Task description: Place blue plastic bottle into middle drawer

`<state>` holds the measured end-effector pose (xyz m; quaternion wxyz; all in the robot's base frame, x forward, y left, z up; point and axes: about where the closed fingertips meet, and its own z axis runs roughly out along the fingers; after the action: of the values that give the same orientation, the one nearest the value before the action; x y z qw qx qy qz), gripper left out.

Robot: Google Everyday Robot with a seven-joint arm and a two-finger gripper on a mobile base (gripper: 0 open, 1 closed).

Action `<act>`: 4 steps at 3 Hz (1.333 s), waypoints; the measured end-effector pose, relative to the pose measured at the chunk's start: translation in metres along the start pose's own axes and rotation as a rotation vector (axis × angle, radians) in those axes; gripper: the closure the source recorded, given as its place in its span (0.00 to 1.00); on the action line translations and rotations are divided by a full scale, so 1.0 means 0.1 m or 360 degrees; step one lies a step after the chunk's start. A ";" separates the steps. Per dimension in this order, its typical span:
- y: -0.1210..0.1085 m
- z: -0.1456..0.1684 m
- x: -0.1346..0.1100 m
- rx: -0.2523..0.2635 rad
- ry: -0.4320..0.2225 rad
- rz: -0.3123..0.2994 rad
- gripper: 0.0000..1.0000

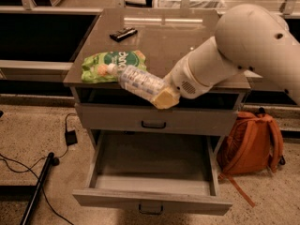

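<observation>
My gripper [161,95] is shut on the blue plastic bottle [136,82], a clear bottle with a white cap. It holds the bottle lying almost level, cap to the left, in front of the cabinet's top edge and above the open drawer. The middle drawer [152,175] is pulled fully out and its inside is bare. The shallower drawer [154,119] above it is closed. My white arm [234,50] comes in from the upper right and hides the white bowl.
A green snack bag [112,63] lies at the front left of the cabinet top [159,36]. A small dark object [123,33] lies further back. An orange backpack [251,144] leans right of the cabinet. Cables and a dark pole [40,186] lie on the floor at left.
</observation>
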<state>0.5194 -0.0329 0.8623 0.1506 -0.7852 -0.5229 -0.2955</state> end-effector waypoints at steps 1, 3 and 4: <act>-0.01 0.06 -0.10 0.0019 -0.0034 -0.0182 1.00; -0.09 0.43 -0.68 0.0066 -0.0304 -0.0491 1.00; -0.24 0.53 -1.38 0.0070 -0.0506 -0.0762 1.00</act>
<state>0.4751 -0.0947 0.7334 0.0098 -0.6724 -0.7168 -0.1844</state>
